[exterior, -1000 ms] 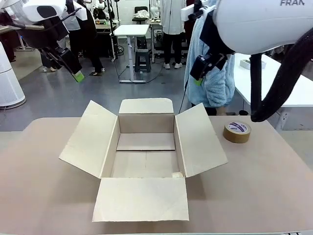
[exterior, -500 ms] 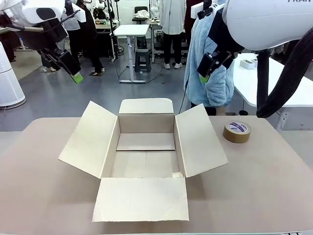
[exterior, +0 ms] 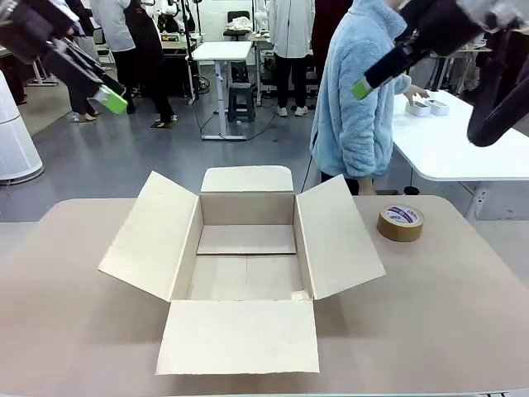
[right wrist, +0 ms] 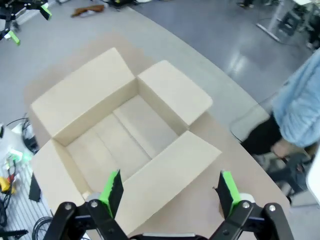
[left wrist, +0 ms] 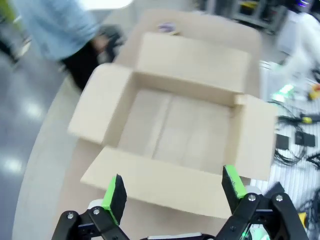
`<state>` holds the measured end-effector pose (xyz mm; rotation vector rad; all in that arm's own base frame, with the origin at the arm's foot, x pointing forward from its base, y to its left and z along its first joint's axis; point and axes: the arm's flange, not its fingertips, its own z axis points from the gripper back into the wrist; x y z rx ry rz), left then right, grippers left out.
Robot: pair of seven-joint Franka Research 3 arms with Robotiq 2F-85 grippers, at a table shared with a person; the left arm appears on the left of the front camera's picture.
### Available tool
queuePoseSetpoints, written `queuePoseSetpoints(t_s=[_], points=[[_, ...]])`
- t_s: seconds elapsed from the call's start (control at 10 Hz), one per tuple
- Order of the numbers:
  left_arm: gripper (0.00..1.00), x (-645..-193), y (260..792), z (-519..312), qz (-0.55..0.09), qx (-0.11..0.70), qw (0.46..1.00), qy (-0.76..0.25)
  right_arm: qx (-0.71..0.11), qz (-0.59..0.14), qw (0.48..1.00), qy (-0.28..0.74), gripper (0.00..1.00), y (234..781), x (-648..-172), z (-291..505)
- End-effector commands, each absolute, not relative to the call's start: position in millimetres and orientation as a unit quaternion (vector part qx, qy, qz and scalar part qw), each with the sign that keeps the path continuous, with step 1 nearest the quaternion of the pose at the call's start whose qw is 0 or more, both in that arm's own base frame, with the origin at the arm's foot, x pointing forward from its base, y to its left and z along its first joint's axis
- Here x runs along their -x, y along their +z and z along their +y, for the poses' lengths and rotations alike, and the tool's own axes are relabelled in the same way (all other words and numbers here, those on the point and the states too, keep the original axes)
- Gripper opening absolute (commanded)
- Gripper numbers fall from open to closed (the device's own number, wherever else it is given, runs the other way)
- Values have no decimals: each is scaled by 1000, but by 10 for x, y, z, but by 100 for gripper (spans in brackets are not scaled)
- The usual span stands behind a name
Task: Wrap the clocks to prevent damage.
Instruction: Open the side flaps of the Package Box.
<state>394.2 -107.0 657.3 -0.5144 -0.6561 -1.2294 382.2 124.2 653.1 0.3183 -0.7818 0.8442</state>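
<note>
Both arms hang high above the table [exterior: 463, 314], the left gripper [left wrist: 172, 192] and right gripper [right wrist: 170, 190] each spread-fingered and holding nothing, apparently keeping the mid-table cardboard box [exterior: 248, 211], flaps splayed, free for loading (a tape roll [exterior: 401, 223] sits far right). The box is bare inside; where the clocks are cannot be told.

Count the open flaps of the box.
4: far flap, left flap and right flap angle outward; near flap juts out above the table. None seems hidden.
</note>
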Motion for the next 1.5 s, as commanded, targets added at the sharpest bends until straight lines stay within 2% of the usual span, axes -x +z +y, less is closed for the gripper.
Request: queuePoseSetpoints(t_s=[0.0, 0.2, 0.4, 0.6, 0.7, 1.0, 1.1, 1.2, 1.3, 1.4], points=[[100, -4165, 6466, -744, -266, 301, 681, -612, -202, -350, 811, 423, 100, 6236, -3948, 857], [100, -4238, 6366, -430, -299, 328, 685, -577, -230, -367, 804, 408, 100, 6053, -3986, 466], [100, -4232, 6227, -130, -339, 345, 660, -575, -253, -381, 795, 398, 100, 5936, -3921, 167], [100, -4237, 6195, -108, -350, 339, 668, -562, -248, -400, 794, 385, 100, 5926, -3825, 109], [100, -4255, 6203, -27, -332, 343, 672, -567, -244, -381, 802, 391, 100, 5985, -3957, 121], [100, -4255, 6203, -27, -332, 343, 672, -567, -244, -381, 802, 391, 100, 5985, -3957, 121], [80, -4252, 6188, -35, -330, 339, 678, -563, -239, -381, 806, 385, 63, 5988, -3915, 107], [41, -4136, 6197, 13, -331, 337, 672, -571, -237, -382, 801, 396, 41, 5984, -3823, 141], [21, -4070, 6185, 34, -327, 332, 672, -575, -238, -379, 799, 402, 3, 5981, -3799, 154], [0, -4049, 6171, 81, -327, 326, 676, -575, -244, -376, 797, 405, 0, 5986, -3790, 171]])
